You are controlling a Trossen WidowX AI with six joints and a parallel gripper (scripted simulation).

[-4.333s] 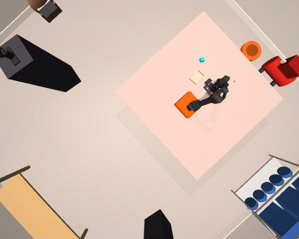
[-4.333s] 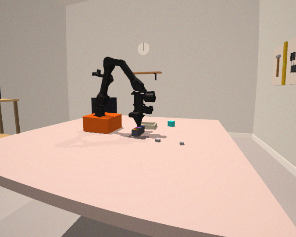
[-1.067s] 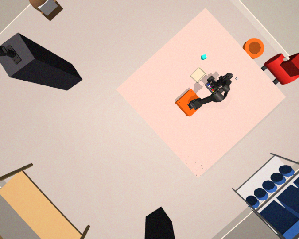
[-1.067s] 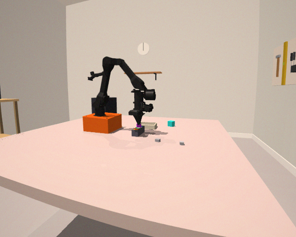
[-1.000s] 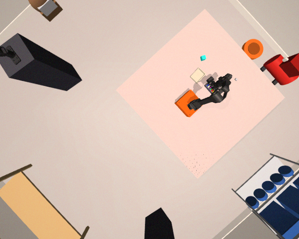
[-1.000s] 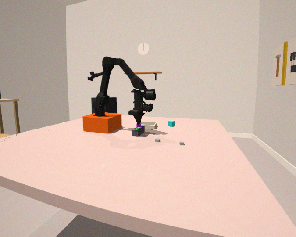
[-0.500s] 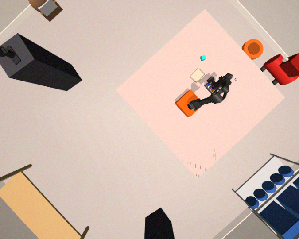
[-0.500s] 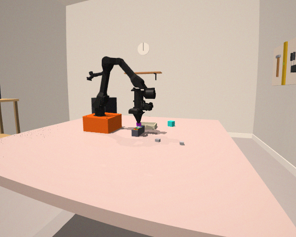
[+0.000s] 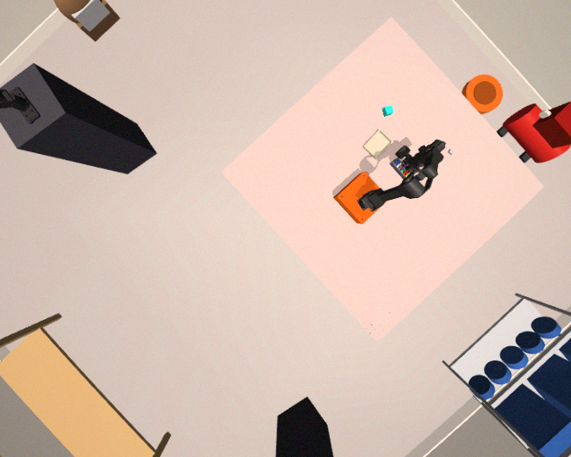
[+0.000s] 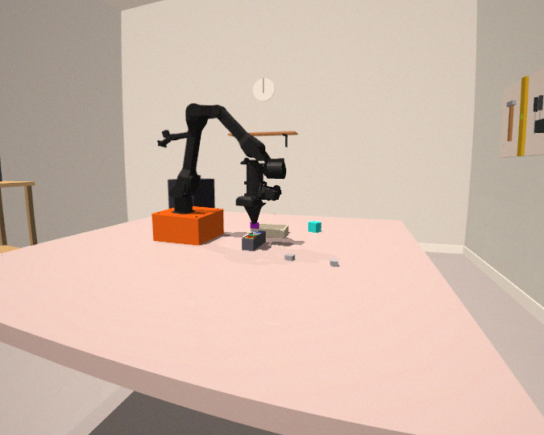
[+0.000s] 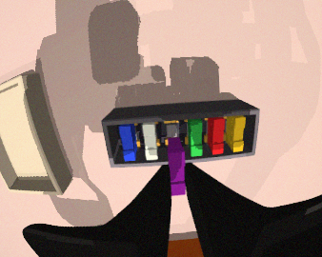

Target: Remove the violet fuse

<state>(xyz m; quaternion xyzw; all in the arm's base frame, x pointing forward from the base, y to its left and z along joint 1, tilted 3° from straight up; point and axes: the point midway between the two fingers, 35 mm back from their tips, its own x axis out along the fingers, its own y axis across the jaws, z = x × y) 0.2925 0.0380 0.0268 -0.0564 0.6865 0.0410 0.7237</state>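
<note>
From where I stand, two small grey blocks (image 10: 289, 257) (image 10: 334, 263) lie nearest on the pale pink tabletop (image 9: 305, 213) (image 10: 272, 309) (image 11: 285, 78), right of centre in the exterior view. Beyond them, near the middle, sits the dark grey rectangular fuse block (image 10: 250, 242) (image 11: 180, 108). In the wrist view it holds blue (image 11: 128, 142), white (image 11: 150, 141), green (image 11: 195, 136), red (image 11: 216, 135) and yellow (image 11: 236, 133) fuses, with a gap between white and green. Just above the block, the black gripper (image 10: 254, 222) (image 11: 176, 170) points down, pinching the slim violet fuse (image 10: 254, 225) (image 11: 176, 168) between its fingertips. Behind is the shallow cream tray (image 9: 376, 144) (image 10: 287, 232) (image 11: 36, 126), at the left edge of the wrist view; the black arm (image 9: 412, 189) (image 10: 193, 138) stands on an orange box base (image 9: 345, 199) (image 10: 175, 229) left of centre in the exterior view. A cyan cube (image 9: 387, 110) (image 10: 314, 226) sits farther right.
</note>
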